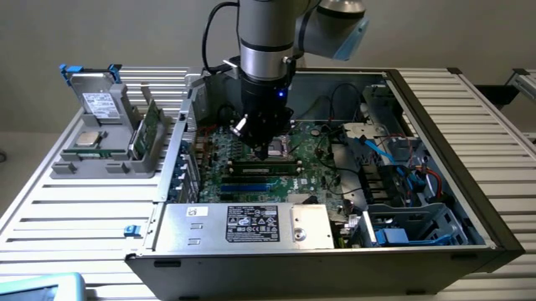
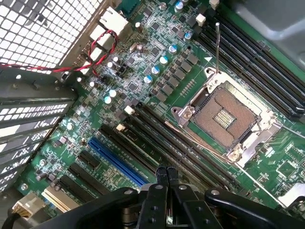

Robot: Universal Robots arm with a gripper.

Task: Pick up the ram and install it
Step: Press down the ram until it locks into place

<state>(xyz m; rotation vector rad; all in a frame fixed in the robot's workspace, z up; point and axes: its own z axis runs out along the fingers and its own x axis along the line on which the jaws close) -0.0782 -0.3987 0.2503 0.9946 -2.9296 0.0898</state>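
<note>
On the slatted metal table (image 1: pixel 75 207) an open computer case (image 1: pixel 435 125) is laid on its side, so that its motherboard (image 1: pixel 314 147) faces upward and can be reached from above. Over it the robot arm (image 1: pixel 266 37) is held almost vertical, which suits a straight downward push into a slot. Along the near edge of the case a silver power supply (image 1: pixel 243 224) is seen, and beside the case, toward the exterior view's left, a grey holder (image 1: pixel 92 166) is set, in which parts are kept upright and apart for easy picking; a thin green board (image 1: pixel 150 133) is stood on edge in it. Across the memory slots (image 2: pixel 157 138) a narrow green strip with dark chips is seen, and this is taken to be the ram (image 1: pixel 265 165); it appears to be lying in a slot rather than carried, though how firmly it is seated cannot be told. The empty processor socket (image 2: pixel 228 117) is left open just beside the slots, its retaining lever (image 2: pixel 218 47) raised. The gripper (image 1: pixel 263 150) is lowered to a point just above the ram, and in the wrist view its fingers (image 2: pixel 158 175) are seen brought together with nothing between them, the gripper (image 2: pixel 164 175) being poised over the slots. Closed fingers are judged to serve here as a blunt pressing tip rather than a clamp.
</note>
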